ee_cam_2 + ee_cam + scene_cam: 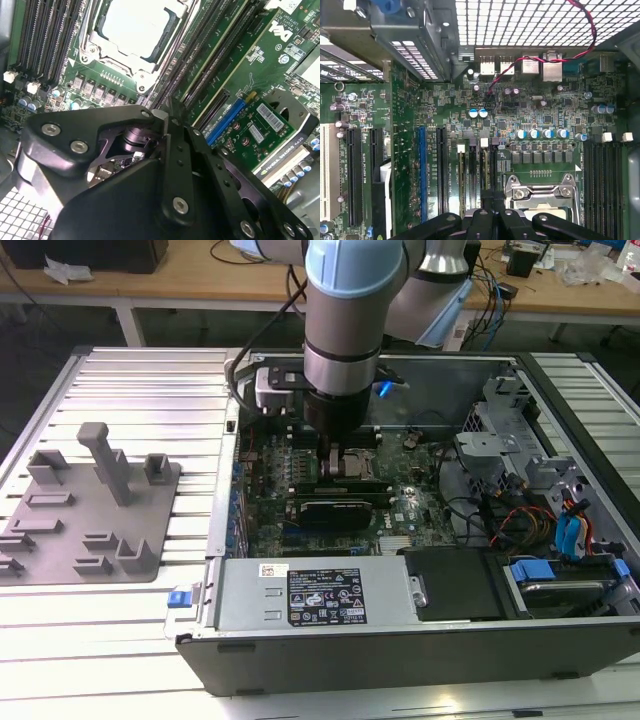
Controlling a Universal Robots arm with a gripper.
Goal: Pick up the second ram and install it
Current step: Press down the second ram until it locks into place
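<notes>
**Gripper and jaws.** The black two-fingered gripper (pixel 165 114) hangs from the single arm, low inside the open dark-grey computer case (pixel 400 655). It stands over the green motherboard (pixel 545 107). In the second wrist view the jaws are drawn together, tips nearly meeting. Whether the second ram lies between them cannot be told; it cannot be picked out among the slots below.

**Position.** In the first wrist view the gripper (pixel 487 207) sits above a bank of four black memory slots (pixel 470 172). This bank lies just beside the silver processor socket (pixel 542 192). A second bank of four slots (pixel 602 175) lies on the socket's far side.

**Edges and room.** The perforated rear case wall (pixel 530 22) and a red wire (pixel 520 62) stand well apart from the fingers. A green expansion card (pixel 262 125) lies near them.

**Outside the case.** One grey plastic tray with upright posts (pixel 60 540) rests on the ribbed white table (pixel 140 390), towards the exterior view's left.
</notes>
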